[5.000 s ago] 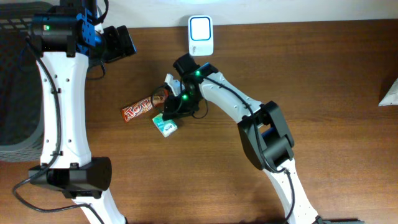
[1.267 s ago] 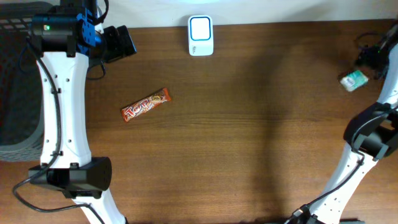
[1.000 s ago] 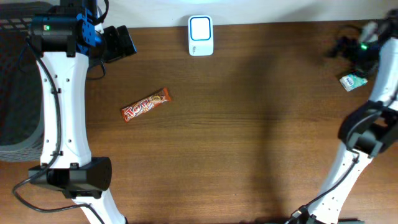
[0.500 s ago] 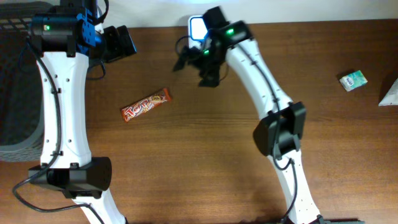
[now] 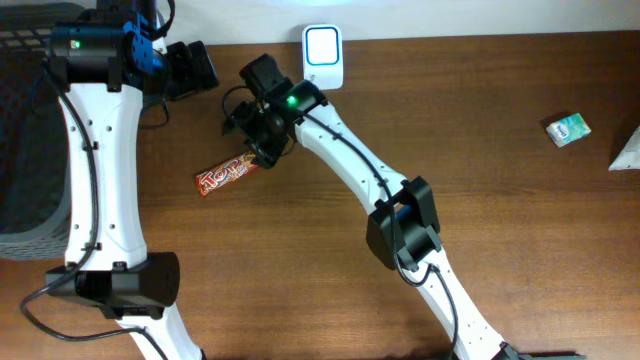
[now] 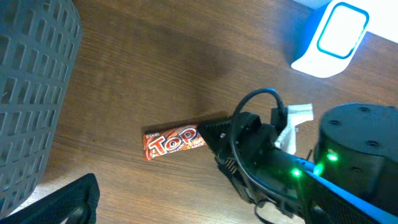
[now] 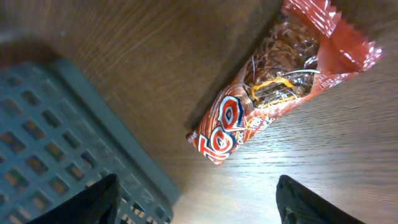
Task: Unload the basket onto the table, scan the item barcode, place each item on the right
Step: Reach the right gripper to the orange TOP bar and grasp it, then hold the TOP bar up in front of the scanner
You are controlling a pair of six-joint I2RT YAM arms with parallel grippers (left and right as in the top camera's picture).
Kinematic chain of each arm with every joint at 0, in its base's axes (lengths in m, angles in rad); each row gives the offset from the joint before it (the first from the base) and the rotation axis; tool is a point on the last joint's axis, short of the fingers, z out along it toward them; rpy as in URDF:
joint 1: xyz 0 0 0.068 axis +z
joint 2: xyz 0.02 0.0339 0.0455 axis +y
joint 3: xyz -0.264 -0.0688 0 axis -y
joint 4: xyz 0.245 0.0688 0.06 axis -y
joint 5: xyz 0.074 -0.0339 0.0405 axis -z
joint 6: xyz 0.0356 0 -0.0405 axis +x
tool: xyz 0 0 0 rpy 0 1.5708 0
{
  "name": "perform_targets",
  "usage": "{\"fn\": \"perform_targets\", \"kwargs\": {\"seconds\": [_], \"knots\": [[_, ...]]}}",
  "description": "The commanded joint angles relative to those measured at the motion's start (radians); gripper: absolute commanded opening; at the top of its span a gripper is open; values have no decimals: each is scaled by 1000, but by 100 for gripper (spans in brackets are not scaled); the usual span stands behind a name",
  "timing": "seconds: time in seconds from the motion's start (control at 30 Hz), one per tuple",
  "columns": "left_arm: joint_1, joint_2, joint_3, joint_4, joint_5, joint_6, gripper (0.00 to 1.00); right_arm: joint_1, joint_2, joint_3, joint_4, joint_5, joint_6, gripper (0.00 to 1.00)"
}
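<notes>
Right gripper spread wide over candy bar, left gripper wide, empty, scanner at far edge of wooden table

A dark brown wood-grain counter fills the view. A pale wall runs along its 12 o'clock edge. A dark grey mesh basket stands at 9 o'clock.
</notes>
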Motion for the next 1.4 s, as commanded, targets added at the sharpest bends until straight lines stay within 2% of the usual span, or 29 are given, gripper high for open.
{"fn": "perform_targets", "kwargs": {"seconds": [0.0, 0.17, 0.2, 0.23, 0.27, 0.37, 0.43, 0.53, 0.57, 0.67, 0.73, 0.8, 0.83, 0.9, 0.93, 1.0, 1.1, 1.23, 1.37], "knots": [[-4, 5, 6, 1, -6, 15, 99, 20, 48, 19, 5, 37, 125, 77], [-4, 5, 6, 1, -6, 15, 99, 34, 103, 12, 31, 68, 126, 75], [-4, 5, 6, 1, -6, 15, 99, 35, 119, 12, 29, 65, 125, 69], [-4, 5, 6, 1, -6, 15, 99, 39, 130, 12, 22, 65, 125, 58], [-4, 5, 6, 1, -6, 15, 99, 39, 137, 12, 4, 69, 124, 51], [-4, 5, 6, 1, -6, 15, 99, 38, 143, 13, -60, 157, 56, 42], [-4, 5, 6, 1, -6, 15, 99, 27, 142, 14, -130, 211, 42, 21], [-4, 5, 6, 1, -6, 15, 99, -11, 140, 14, -190, 253, -52, 4], [-4, 5, 6, 1, -6, 15, 99, -39, 135, 16, -215, 273, -122, 4], [-4, 5, 6, 1, -6, 15, 99, -120, 95, 50, -314, 375, -335, 4], [-4, 5, 6, 1, -6, 15, 99, -153, 71, 83, -381, 445, -403, 4], [-4, 5, 6, 1, -6, 15, 99, -185, 40, 116, -402, 469, -569, 4], [-4, 5, 6, 1, -6, 15, 99, -194, 35, 133, -418, 462, -629, 11], [-4, 5, 6, 1, -6, 15, 99, -203, 35, 159, -472, 462, -694, 34], [-4, 5, 6, 1, -6, 15, 99, -203, 35, 159, -488, 461, -693, 48], [-4, 5, 6, 1, -6, 15, 99, -197, 35, 159, -482, 449, -693, 48], [-4, 5, 6, 1, -6, 15, 99, -187, 35, 158, -441, 412, -692, 71], [-4, 5, 6, 1, -6, 15, 99, -169, 66, 120, -403, 420, -665, 73], [-4, 5, 6, 1, -6, 15, 99, -162, 92, 6, -366, 468, -609, 72]]}}
